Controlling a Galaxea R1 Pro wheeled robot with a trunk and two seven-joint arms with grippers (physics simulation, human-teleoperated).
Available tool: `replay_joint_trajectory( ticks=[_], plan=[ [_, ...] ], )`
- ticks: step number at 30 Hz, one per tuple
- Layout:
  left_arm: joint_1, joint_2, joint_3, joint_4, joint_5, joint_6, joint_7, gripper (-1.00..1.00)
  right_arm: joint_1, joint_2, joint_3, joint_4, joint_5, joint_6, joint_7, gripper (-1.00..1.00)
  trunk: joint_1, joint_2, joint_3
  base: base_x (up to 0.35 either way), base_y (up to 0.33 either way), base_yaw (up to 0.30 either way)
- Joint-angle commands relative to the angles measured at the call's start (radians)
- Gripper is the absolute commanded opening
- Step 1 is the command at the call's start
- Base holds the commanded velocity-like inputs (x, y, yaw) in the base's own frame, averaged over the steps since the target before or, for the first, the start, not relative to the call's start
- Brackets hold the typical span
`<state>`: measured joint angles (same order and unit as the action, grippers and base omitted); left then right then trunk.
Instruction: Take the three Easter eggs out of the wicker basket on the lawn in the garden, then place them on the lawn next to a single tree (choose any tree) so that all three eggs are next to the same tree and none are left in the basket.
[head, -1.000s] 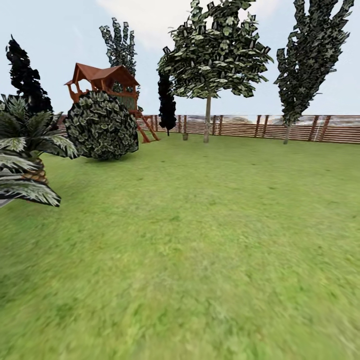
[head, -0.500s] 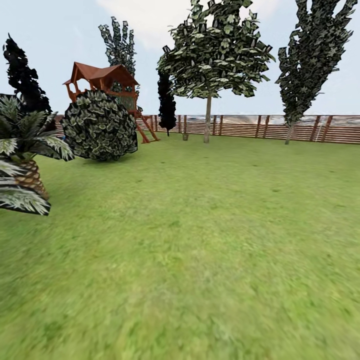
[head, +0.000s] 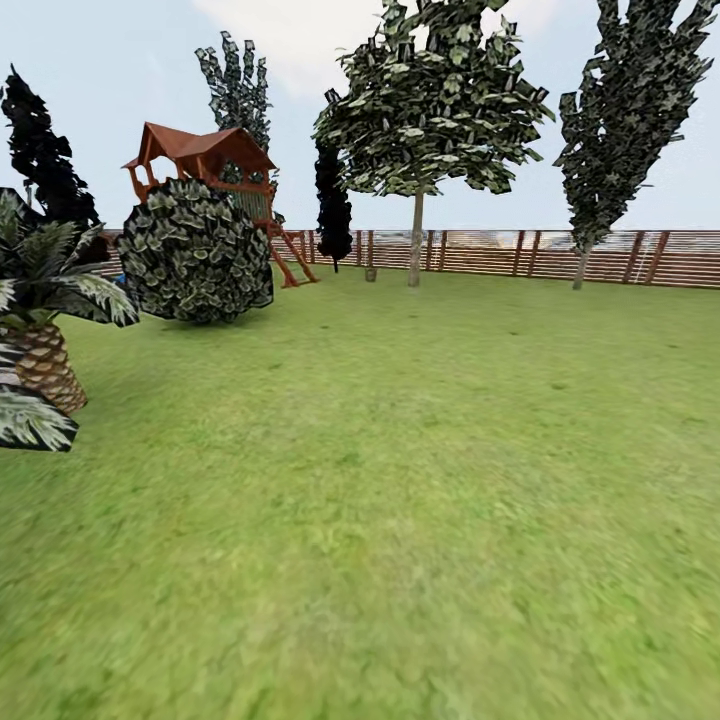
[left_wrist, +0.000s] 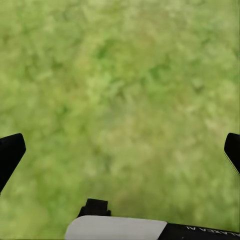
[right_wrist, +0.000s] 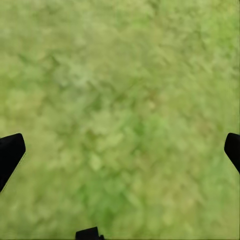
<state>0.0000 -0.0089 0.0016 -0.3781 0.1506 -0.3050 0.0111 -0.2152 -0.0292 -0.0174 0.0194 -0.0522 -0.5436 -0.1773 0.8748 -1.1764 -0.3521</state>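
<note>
lawn (head: 420, 480) — matt mottled grass | fence (head: 600, 255) — brown wooden slats

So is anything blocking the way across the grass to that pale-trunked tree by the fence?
Nothing visible does: open lawn runs straight to the tree. The round bush and the palm stand off to the left of that line.

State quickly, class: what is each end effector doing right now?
Left end effector: open, empty, over the lawn.
Right end effector: open, empty, over grass.
</note>
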Motion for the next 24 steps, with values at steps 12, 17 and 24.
replay_joint_trajectory(
  ticks=[12, 17, 24],
  plan=[
    [0.000, -0.001, 0.000, -0.001, 0.004, -0.002, 0.001, 1.00, -0.001, 0.000, -0.001, 0.002, -0.005, -0.006, 0.002, 1.00, 0.001, -0.001, -0.001, 0.334, 0.000, 0.000],
    [0.000, -0.002, 0.000, -0.001, 0.003, -0.002, 0.001, 1.00, -0.001, 0.000, -0.001, 0.002, -0.005, -0.006, 0.002, 1.00, 0.001, -0.001, -0.001, 0.334, 0.000, 0.000],
    [0.000, -0.002, 0.000, -0.001, 0.003, -0.002, 0.001, 1.00, -0.001, 0.000, -0.001, 0.002, -0.005, -0.006, 0.002, 1.00, 0.001, -0.001, -0.001, 0.334, 0.000, 0.000]
  ],
)
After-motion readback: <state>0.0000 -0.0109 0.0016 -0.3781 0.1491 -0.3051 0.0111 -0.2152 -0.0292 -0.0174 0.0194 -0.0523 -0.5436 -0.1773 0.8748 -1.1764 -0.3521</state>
